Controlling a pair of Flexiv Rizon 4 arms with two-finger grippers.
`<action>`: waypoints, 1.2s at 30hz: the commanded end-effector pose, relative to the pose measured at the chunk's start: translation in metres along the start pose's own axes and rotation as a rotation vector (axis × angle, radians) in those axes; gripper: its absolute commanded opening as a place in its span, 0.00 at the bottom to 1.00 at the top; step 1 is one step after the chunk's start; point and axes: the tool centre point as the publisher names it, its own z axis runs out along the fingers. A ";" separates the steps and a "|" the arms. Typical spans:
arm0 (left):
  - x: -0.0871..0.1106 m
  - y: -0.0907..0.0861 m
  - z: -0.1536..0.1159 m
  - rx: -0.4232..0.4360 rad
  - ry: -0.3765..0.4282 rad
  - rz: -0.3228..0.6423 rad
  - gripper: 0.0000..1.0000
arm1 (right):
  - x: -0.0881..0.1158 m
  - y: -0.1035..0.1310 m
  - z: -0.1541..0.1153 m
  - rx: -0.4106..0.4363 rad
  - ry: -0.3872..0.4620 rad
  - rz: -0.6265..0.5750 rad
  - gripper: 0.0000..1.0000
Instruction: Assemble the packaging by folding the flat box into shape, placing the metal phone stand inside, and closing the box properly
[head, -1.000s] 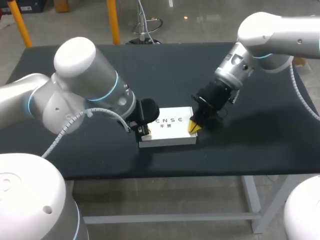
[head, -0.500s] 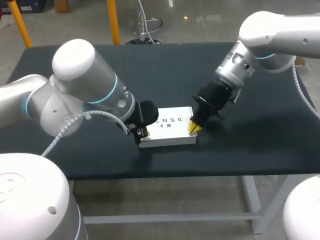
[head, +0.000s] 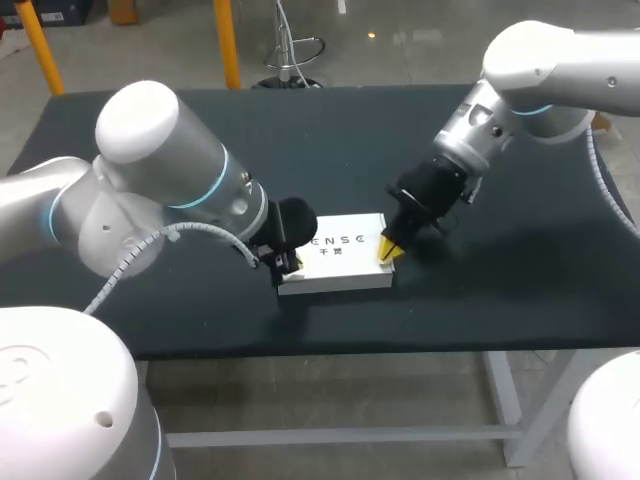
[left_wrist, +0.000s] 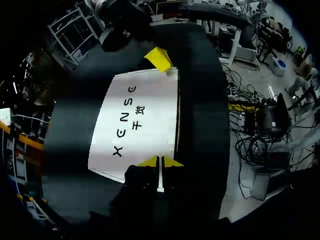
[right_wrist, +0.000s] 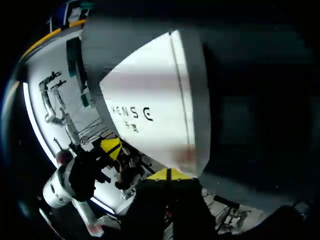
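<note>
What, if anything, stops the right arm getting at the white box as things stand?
Probably nothing, so yes: the right arm's jaws sit at the white box's right end, bare table around them; the left arm is at the opposite end.

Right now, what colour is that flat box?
The flat box is white with dark lettering, clearest in left wrist view.

My left gripper (head: 290, 264) and right gripper (head: 388, 249) at either end of the white box (head: 340, 262)
The box lies on the dark table (head: 300, 130) (printed face up), my left at its left end, my right at its right end, yellow tips together
</note>
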 end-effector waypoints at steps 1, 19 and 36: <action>0.006 -0.010 -0.024 -0.045 -0.028 -0.034 1.00 | 0.006 -0.025 -0.018 -0.103 -0.003 -0.038 0.17; 0.012 -0.024 -0.048 -0.110 0.071 -0.240 1.00 | 0.009 -0.060 -0.068 -0.496 -0.096 -0.235 1.00; 0.035 -0.044 -0.055 -0.164 -0.086 -0.728 1.00 | -0.025 -0.053 -0.098 -0.658 -0.120 -0.438 1.00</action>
